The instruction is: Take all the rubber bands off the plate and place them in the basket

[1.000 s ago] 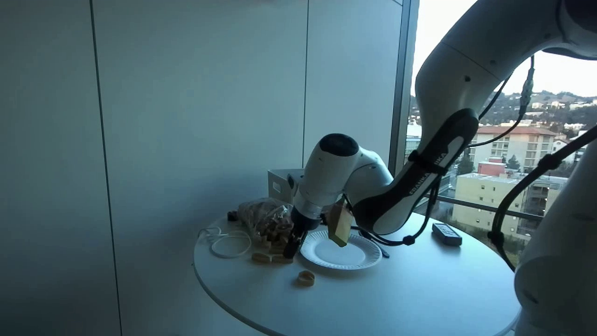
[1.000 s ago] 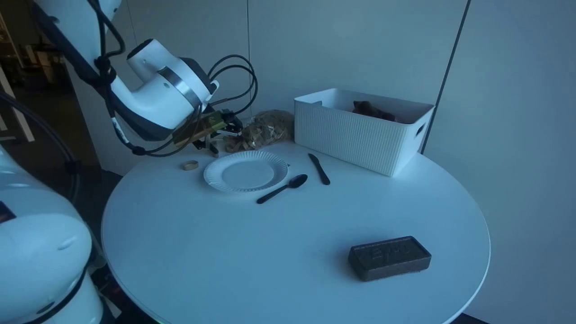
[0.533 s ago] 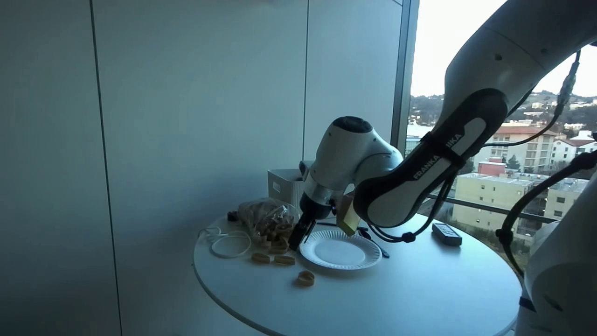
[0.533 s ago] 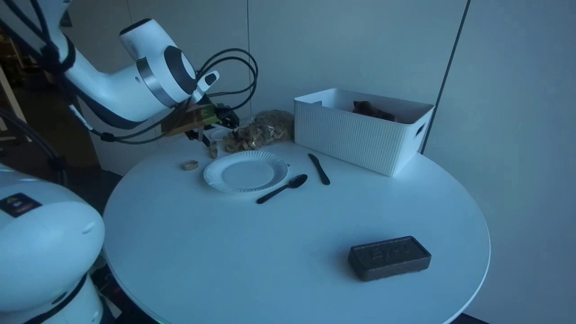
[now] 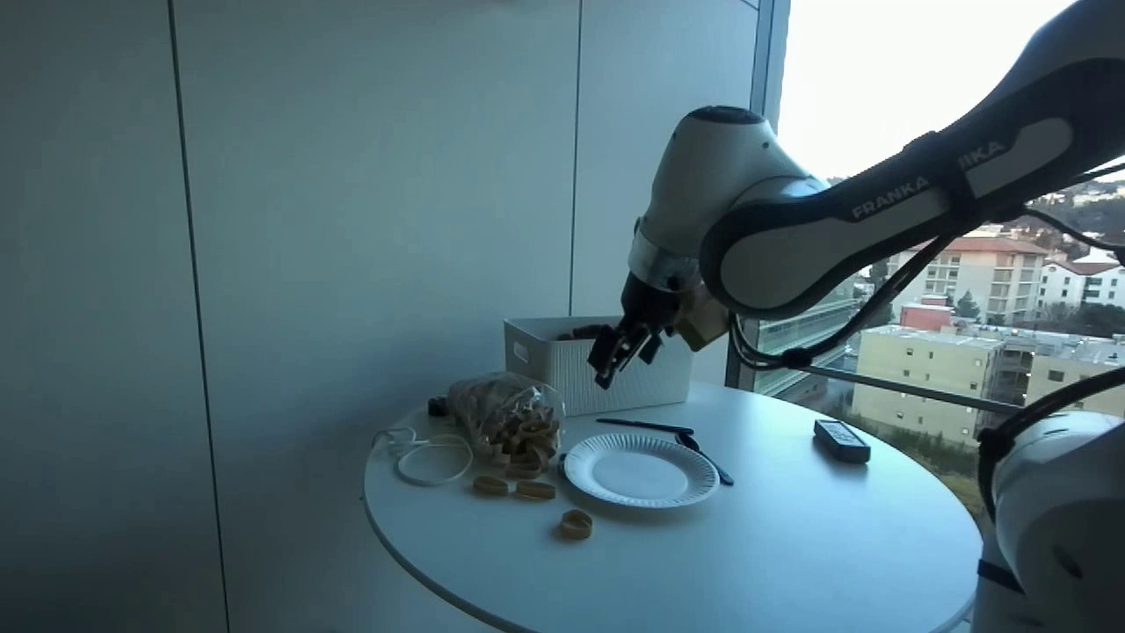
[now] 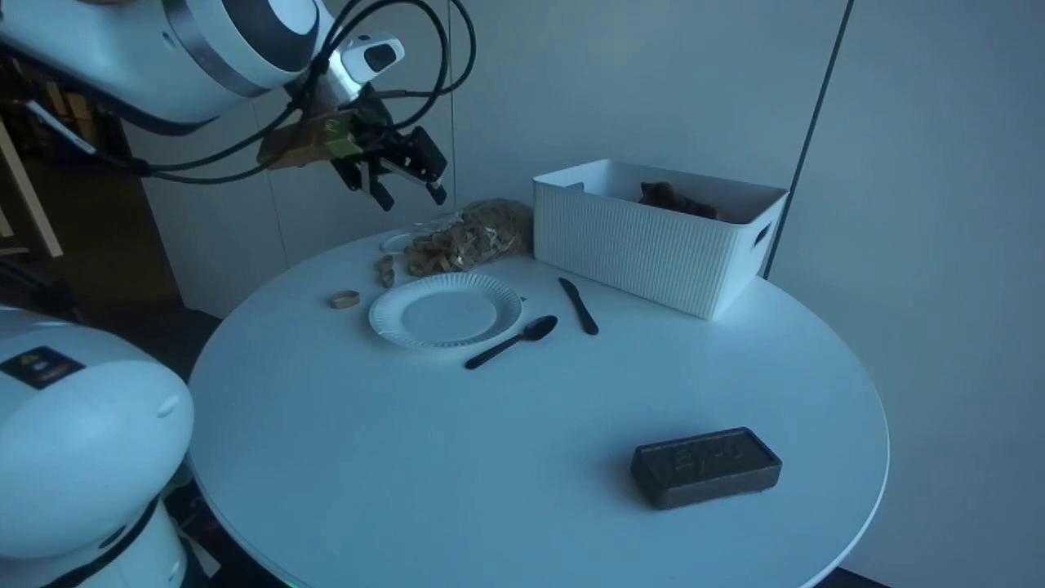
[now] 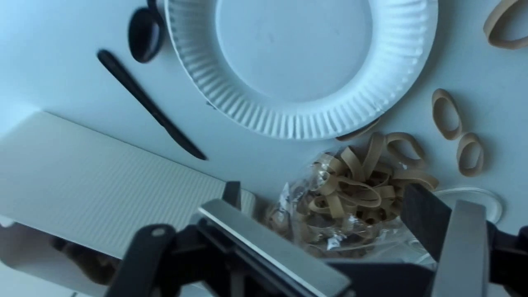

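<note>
The claw (image 6: 411, 198) hangs above the worktop (image 6: 457, 474) with its jaws wide apart. The wrist view shows two rubber bands (image 7: 451, 134) as separate loops, near a clear bag (image 7: 336, 241) of them, and another band (image 7: 358, 131) partly covered by the plate (image 7: 295, 49), while an exterior view blends the pair into one clump (image 6: 386, 271). Only the exterior views show the dark block (image 6: 706, 469), well apart from the white basket (image 6: 629, 237).

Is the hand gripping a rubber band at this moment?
No: in an exterior view the hand hangs with its jaws apart and nothing between them.
</note>
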Tool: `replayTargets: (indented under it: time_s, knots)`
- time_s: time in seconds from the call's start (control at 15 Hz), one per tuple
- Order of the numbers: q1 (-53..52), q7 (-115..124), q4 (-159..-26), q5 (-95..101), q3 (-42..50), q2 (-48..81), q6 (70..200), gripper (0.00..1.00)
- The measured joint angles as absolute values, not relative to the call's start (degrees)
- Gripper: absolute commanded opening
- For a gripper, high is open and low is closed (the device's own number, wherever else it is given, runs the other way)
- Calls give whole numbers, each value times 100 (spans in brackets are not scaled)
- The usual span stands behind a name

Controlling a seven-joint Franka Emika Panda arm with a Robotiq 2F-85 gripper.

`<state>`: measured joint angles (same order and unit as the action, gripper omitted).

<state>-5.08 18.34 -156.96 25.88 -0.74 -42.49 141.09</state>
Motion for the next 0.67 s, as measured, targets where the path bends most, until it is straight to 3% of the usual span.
replayTargets:
  time_s: [0.33,0.67]
  knots:
    - [322,1839,-15630,2012,-417,-4862,12741,100]
    - [446,1447,-15625,1576,-183,-4644,12722,100]
